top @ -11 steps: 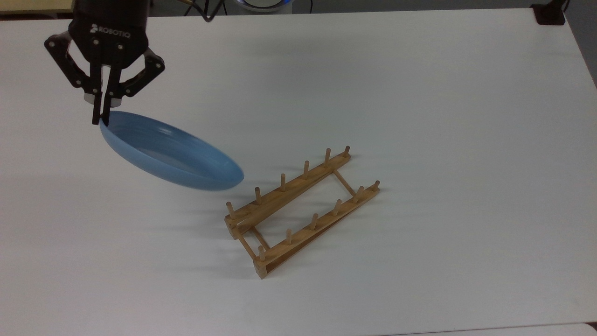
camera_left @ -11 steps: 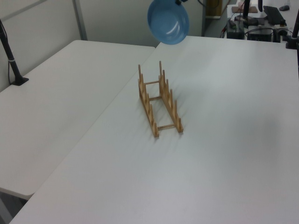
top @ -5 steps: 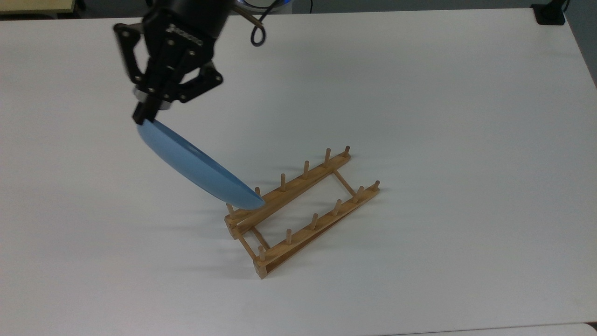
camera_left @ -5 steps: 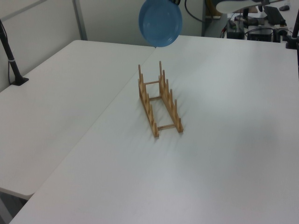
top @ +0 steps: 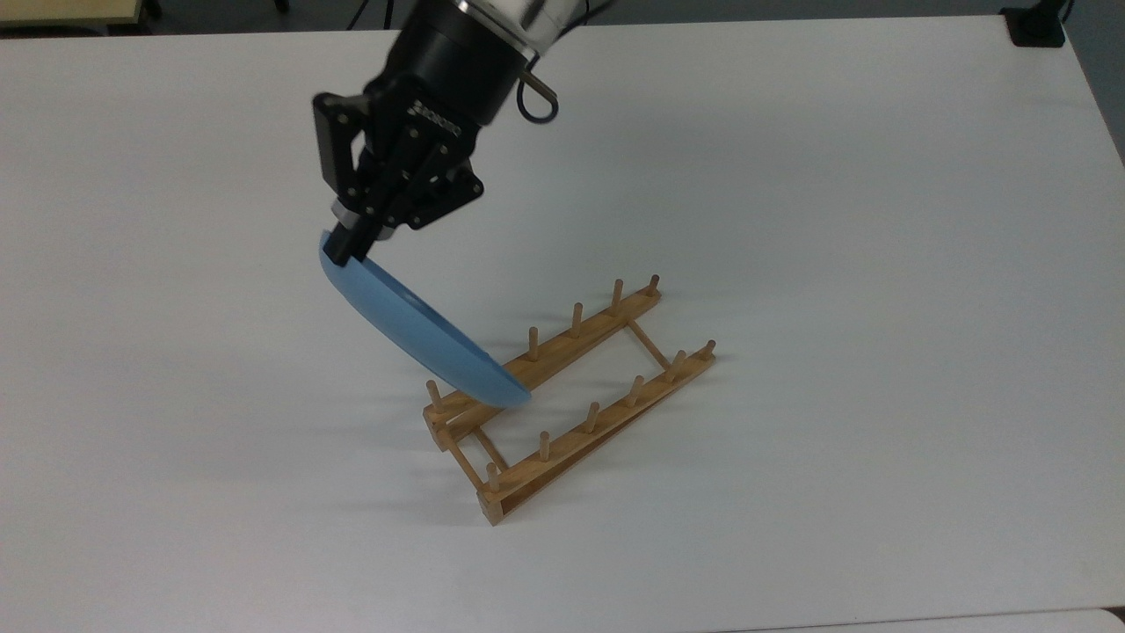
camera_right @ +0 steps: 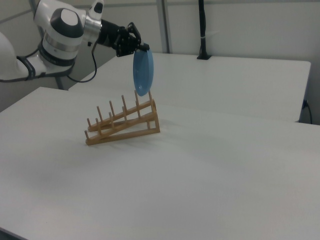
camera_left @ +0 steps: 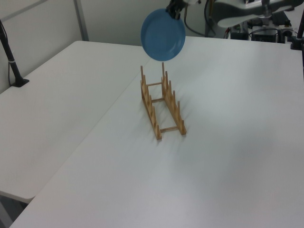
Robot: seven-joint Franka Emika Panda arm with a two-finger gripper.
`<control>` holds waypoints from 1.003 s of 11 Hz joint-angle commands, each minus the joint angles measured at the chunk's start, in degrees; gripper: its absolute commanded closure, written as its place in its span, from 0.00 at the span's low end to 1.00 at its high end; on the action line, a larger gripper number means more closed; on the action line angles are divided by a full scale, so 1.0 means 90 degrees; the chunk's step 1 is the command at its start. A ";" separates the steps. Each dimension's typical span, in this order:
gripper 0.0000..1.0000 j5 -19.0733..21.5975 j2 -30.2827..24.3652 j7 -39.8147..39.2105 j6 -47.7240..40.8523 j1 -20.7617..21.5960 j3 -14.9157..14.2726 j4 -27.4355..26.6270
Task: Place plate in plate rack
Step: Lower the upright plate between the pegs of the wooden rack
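My gripper [top: 344,250] is shut on the upper rim of the light-blue plate [top: 413,330], which hangs on edge, tilted, in the air. In the top view the plate's lower edge overlaps the far rail of the wooden plate rack [top: 598,431] near its left end. The left view has the plate [camera_left: 163,34] facing the camera above the far end of the rack [camera_left: 175,109], under the gripper [camera_left: 175,10]. In the right view the plate [camera_right: 143,72] hangs from the gripper [camera_right: 142,48] just over the raised right end of the rack [camera_right: 125,131]. I cannot tell whether plate and pegs touch.
The rack stands alone on a white table [top: 879,264]. A second white table [camera_left: 57,109] adjoins it, with a black post [camera_left: 12,57] clamped at its edge. Another black clamp [top: 1037,26] sits at the top view's upper right corner.
The gripper has carried the plate to the top view's right and a little lower, from beside the rack to over its left end. The plate has turned more edge-on.
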 commanded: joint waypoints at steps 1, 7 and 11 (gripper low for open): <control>1.00 -0.0855 0.0242 0.0724 -0.0264 0.0251 -0.0069 -0.0007; 0.99 -0.1491 0.0700 0.1037 -0.0656 0.0370 -0.0059 0.0003; 0.72 -0.1560 0.1247 0.1924 -0.0821 0.0409 -0.0050 0.0383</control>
